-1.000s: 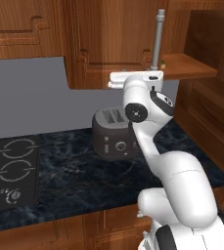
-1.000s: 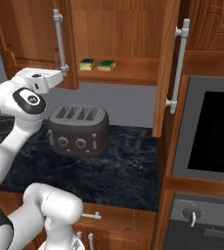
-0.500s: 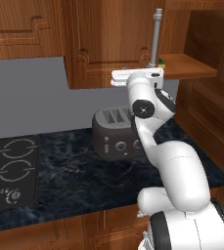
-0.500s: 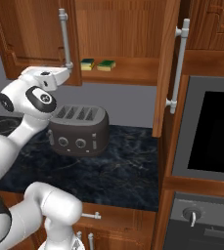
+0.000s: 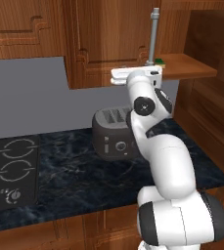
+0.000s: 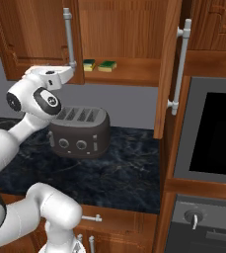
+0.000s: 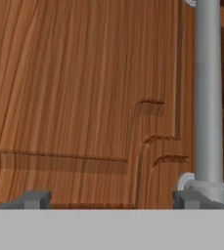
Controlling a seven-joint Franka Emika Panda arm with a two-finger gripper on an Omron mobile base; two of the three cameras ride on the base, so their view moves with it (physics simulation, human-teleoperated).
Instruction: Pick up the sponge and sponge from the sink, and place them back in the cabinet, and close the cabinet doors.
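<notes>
No text, label, brand or number can be read anywhere (the toaster (image 6: 78, 131) dials are bare knobs).

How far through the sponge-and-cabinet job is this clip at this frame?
Done: both sponges lie on the cabinet shelf. In hand: the open gripper is up against the left door, beside its bar handle. Left: only the right door stands open and needs closing.
</notes>
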